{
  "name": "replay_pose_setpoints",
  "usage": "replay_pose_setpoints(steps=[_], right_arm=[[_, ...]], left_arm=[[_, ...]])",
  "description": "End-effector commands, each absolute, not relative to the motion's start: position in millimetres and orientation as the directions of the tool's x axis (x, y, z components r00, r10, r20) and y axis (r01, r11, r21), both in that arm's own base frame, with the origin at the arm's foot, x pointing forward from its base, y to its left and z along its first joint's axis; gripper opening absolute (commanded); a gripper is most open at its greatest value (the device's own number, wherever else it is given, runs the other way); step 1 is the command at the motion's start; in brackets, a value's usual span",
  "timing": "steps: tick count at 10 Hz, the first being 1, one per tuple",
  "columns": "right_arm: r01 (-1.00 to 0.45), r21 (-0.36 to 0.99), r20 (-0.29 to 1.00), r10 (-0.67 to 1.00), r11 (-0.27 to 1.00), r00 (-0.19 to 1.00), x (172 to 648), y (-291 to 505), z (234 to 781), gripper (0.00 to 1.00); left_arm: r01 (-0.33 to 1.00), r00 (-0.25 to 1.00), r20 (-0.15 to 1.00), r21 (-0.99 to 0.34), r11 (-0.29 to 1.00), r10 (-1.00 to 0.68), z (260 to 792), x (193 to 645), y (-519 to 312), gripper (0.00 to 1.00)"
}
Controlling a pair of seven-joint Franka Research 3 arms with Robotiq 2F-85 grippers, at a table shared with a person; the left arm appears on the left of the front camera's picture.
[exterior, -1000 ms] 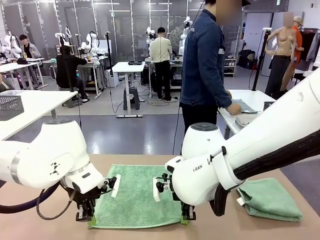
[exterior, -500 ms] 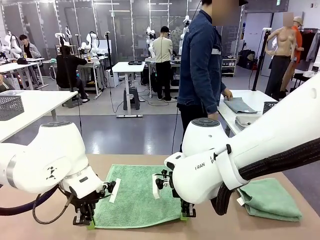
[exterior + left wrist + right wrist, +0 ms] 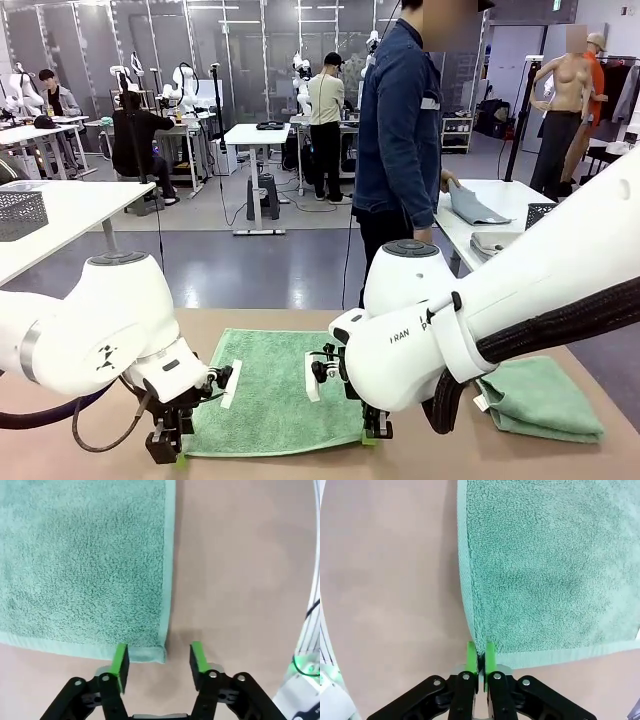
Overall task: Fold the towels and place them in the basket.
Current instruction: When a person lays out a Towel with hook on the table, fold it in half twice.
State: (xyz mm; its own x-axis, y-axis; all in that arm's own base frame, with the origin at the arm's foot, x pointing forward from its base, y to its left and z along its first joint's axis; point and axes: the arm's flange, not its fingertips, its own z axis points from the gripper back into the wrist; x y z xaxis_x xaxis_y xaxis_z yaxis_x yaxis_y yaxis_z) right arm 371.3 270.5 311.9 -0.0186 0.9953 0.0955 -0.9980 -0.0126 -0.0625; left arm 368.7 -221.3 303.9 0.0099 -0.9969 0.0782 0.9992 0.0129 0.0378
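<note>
Lying flat by the near edge of the table point(image 3: 270, 322), the spread towel point(image 3: 272, 388) has one near corner pinched tight in the right gripper point(image 3: 481, 656), while the left gripper point(image 3: 159, 656) stands with jaws apart astride the other near corner; a folded towel point(image 3: 540, 398) rests near the right edge.

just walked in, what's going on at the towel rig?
Both arms are at the near edge of a mint-green towel spread flat on the table. The right gripper is shut on one near corner. The left gripper is open, its jaws straddling the other corner without pinching it. A second towel lies folded at the robot's right. The person opposite is turned away, handling a grey cloth.
</note>
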Motion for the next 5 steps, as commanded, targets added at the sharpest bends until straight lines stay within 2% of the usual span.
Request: replay_pose_setpoints(steps=[1, 2, 3, 4, 5], right_arm=[[-0.999, -0.043, 0.100, 0.995, -0.013, -0.017, 368.7, 271.8, 309.9, 0.00], [-0.999, -0.044, 0.105, 0.994, -0.010, -0.014, 368.2, 271.8, 309.7, 0.00], [-0.999, -0.044, 0.107, 0.994, -0.006, -0.011, 368.6, 271.1, 310.5, 0.00], [-0.999, -0.045, 0.106, 0.994, -0.005, -0.009, 368.8, 271.0, 310.7, 0.00], [-0.999, -0.044, 0.105, 0.994, -0.005, -0.009, 368.8, 271.4, 310.9, 0.00]], left_arm=[[0.999, 0.017, 0.046, 0.045, 0.019, -0.999, 294.1, 378.4, -226.5, 0.76], [0.999, 0.001, 0.026, 0.033, 0.002, -1.000, 290.2, 378.8, -228.2, 0.29], [1.000, -0.004, 0.024, 0.025, -0.003, -1.000, 290.0, 379.6, -230.4, 0.05], [1.000, -0.005, 0.030, 0.025, -0.005, -1.000, 290.6, 380.6, -229.5, 0.00], [1.000, -0.002, 0.030, 0.028, -0.001, -1.000, 291.1, 380.8, -227.5, 0.00]])
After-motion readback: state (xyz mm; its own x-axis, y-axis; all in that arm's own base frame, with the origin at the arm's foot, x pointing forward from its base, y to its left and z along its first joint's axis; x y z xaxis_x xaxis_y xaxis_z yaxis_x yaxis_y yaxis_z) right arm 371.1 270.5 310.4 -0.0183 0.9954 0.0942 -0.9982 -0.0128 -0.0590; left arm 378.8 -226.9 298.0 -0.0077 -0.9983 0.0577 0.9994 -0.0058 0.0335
